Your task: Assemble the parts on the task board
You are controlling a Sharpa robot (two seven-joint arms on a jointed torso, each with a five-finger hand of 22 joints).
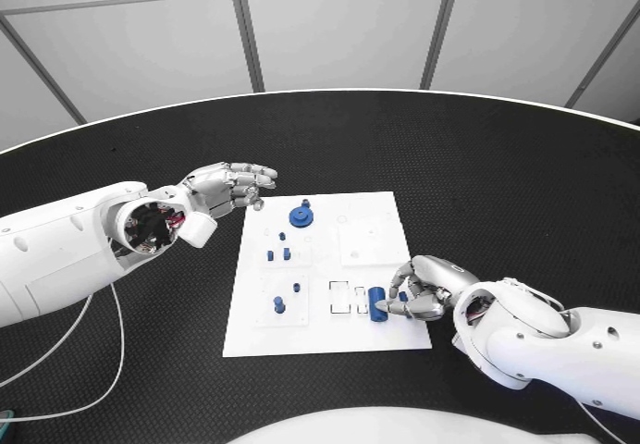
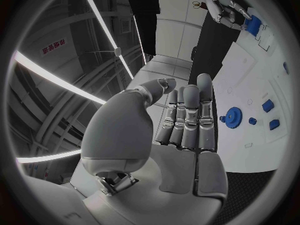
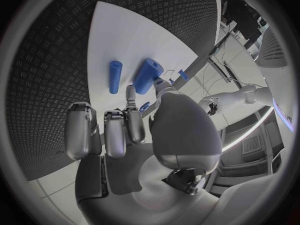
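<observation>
Nearest me, at four o'clock, my right hand's fingertips touch a thick blue cylinder (image 1: 379,304) lying at the white board's (image 1: 374,338) near edge, a thinner peg (image 3: 115,76) just beside it. I judge it light, rigid and slippery, so grip mid-length. Farther, at ten o'clock, my left hand (image 1: 229,187) hovers off the board's corner near the blue gear (image 1: 301,216), fingers together, holding nothing.

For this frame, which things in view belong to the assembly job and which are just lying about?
Belong to the job:
white task board
blue gear-shaped part
blue cylinder part lying on the board, at the right hand
small blue pegs
left hand, holding nothing

Just lying about:
black table
white cable
</observation>
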